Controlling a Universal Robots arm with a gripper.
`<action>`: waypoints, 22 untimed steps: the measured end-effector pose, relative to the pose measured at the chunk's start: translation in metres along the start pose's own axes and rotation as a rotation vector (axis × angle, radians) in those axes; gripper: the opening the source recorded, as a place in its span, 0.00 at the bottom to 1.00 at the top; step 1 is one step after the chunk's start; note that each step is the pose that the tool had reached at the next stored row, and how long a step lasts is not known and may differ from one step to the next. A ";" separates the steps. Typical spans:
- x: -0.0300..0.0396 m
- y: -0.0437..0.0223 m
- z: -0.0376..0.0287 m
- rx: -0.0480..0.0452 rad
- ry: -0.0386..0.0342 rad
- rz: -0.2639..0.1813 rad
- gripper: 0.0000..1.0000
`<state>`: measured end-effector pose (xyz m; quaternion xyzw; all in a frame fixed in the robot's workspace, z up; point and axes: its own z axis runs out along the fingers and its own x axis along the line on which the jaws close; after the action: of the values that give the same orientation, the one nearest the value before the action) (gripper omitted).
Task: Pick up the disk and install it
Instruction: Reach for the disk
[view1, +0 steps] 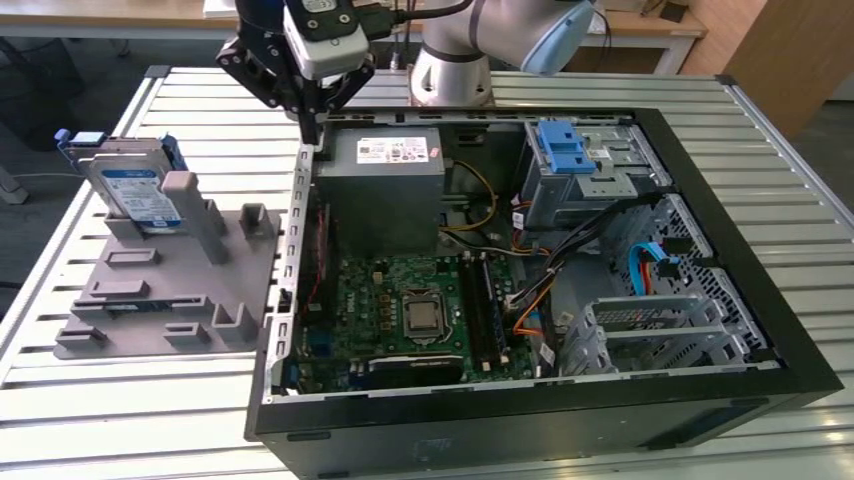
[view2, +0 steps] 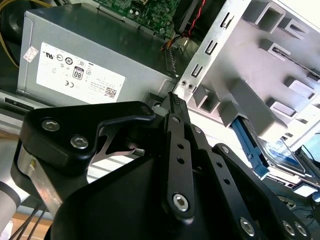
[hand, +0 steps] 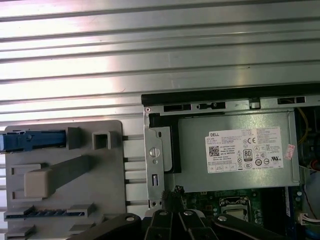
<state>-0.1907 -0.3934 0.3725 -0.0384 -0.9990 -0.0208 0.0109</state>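
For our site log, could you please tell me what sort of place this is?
Likely a robotics lab workbench: an opened computer case on a slatted metal table, a grey fixture holding the disk.

The Universal Robots arm (view1: 451, 62) stands at the back of the exterior view, its grey tube and blue-capped joint (view1: 554, 35) bending toward the exterior view's right. Its wrist aims the black gripper (view1: 310, 132) straight down, the two slim fingers (view2: 176, 140) pressed together into one narrow tip with nothing between them.
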 end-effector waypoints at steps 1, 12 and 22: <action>0.0002 0.0000 0.0001 0.0000 0.0003 0.000 0.11; 0.0063 0.0001 0.0019 0.0002 0.0034 0.000 0.11; 0.0178 0.0022 0.0033 0.0002 0.0035 0.000 0.11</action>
<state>-0.2084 -0.3897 0.3698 -0.0384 -0.9990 -0.0207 0.0127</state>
